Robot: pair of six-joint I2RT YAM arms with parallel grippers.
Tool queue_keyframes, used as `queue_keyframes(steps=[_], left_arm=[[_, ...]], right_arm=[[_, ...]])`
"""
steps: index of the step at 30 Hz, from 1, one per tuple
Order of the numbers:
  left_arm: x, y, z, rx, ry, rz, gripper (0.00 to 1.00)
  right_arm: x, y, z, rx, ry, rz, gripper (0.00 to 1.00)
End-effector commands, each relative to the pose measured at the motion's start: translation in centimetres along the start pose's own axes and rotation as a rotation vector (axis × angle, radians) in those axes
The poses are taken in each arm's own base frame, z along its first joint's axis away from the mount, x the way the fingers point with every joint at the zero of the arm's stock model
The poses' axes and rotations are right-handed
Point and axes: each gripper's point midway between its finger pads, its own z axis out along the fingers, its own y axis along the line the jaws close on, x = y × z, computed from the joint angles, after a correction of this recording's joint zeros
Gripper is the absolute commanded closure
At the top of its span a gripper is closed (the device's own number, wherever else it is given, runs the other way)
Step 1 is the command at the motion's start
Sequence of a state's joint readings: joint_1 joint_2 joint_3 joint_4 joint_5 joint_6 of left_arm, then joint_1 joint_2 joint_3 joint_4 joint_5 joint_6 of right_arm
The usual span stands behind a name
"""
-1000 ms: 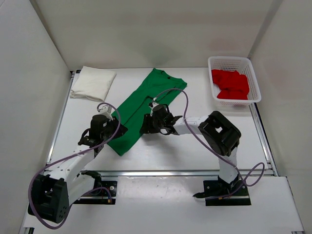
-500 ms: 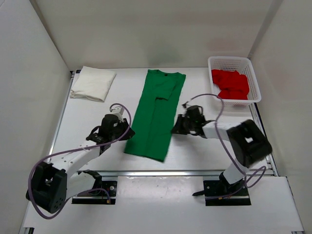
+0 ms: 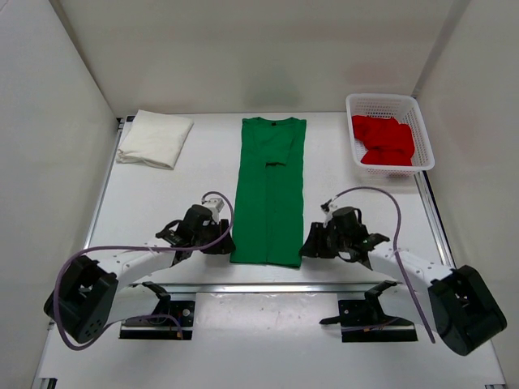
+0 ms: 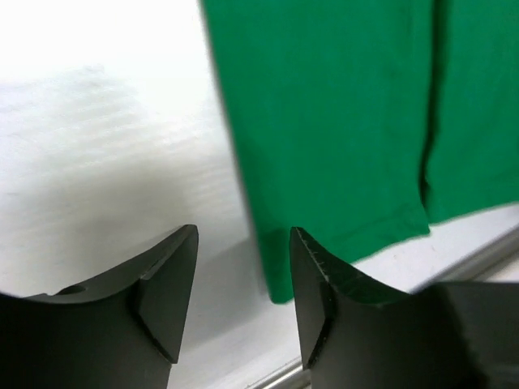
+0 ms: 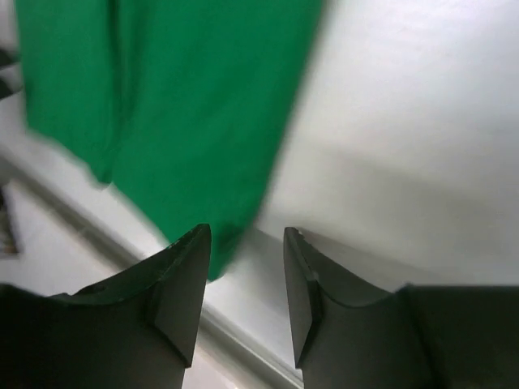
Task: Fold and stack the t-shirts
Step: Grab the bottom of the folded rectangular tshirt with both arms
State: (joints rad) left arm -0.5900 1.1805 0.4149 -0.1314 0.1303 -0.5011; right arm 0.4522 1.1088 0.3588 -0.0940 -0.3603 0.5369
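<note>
Both grippers now stand at the near hem of the green t-shirt [image 3: 270, 194]. The left gripper [image 3: 220, 243] is just beside its left corner and the right gripper [image 3: 310, 245] just beside its right corner. One second earlier the garment lay diagonally across the table [image 3: 146, 203], with both grippers on it near its middle. Half a second earlier it was almost straight. It now lies as a long, narrow strip with its sides folded inward, collar at the far end and hem close to the table's near edge. In each wrist view the jaws stand moderately apart with nothing clamped between them, and the green hem corner lies flat on the table beyond the fingertips. Neither gripper holds cloth, so the shirt has been drawn straight and released. Judgement: the lengthwise fold and the alignment are complete, and the crosswise fold, hem toward collar, is not yet done. Both corners lie within reach for a fresh pinch. Because the hem sits close to the near edge, a low approach could push the cloth out of line. The cream-white t-shirt [image 3: 154, 138] rests folded at the far left corner and marks the likely stacking place. The red t-shirt [image 3: 384, 139] lies crumpled in the white basket [image 3: 381, 100] at the far right, not yet folded.
</note>
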Motion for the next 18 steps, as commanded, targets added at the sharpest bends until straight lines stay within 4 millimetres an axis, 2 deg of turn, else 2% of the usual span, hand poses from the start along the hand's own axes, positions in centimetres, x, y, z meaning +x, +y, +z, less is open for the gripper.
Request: queue_keyframes(steps=[1,3,4,5,6,9,14,15,17,18], left_arm=[[3.1,-1.1,-0.2,0.065,0.087,0.011,0.39],[3.8,-1.8,0.1,0.092,0.115,0.01,0.38],[4.3,-2.1,0.1,0.111,0.136,0.011,0.42],[4.5,-2.1,0.2,0.105,0.144,0.011,0.44],[4.8,-2.0,0.2,0.101,0.156,0.014,0.48],[5.3,-1.5,0.1,0.089,0.164,0.015,0.6],[5.6,-2.0,-0.3,0.103,0.161,0.018,0.84],[5.2,-2.2,-0.5,0.113,0.144,0.024,0.89],[6.2,-2.5,-1.0,0.13,0.177,0.012,0.95],[6.7,-2.6,-1.5,0.134,0.189,0.004,0.98]], right_arm=[[3.4,1.9,-0.2,-0.071,0.069,0.001,0.6],[4.3,2.2,-0.2,-0.089,0.08,0.023,0.59],[5.2,1.8,-0.1,-0.08,0.096,0.034,0.6],[4.7,2.2,-0.1,-0.091,0.082,0.032,0.61],[4.9,1.7,0.0,-0.079,0.083,0.045,0.63],[5.0,1.7,0.1,-0.089,0.085,0.057,0.81],[5.1,2.5,0.3,-0.123,0.081,0.062,1.0],[4.8,2.6,0.2,-0.121,0.071,0.075,1.0],[6.6,2.6,-0.2,-0.085,0.122,0.049,1.0],[6.9,3.1,-0.4,-0.088,0.116,0.032,1.0]])
